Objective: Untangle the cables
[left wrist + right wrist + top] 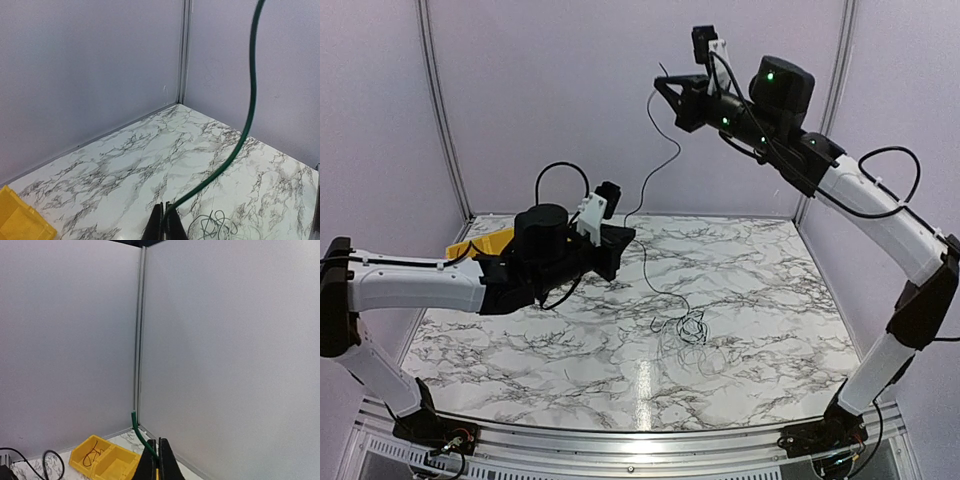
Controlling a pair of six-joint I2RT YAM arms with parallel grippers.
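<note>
Both jaws closed, right arm high.

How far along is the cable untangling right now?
Done: one dark wire already lies in the yellow bin. In hand: both arms' jaws are shut on the green wire, stretched up between them. Left: the tangle on the table, with a strand apparently trailing into it.

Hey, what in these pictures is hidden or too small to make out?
Top view: the tangle has wires too thin to count or trace.
Left wrist view: the bottom edge cuts off that tangle and the left tool, shut on the green cable.
Top view: the left arm hides most of the yellow bin.
Right wrist view: the bin's reddish squiggle is too small to identify.
</note>
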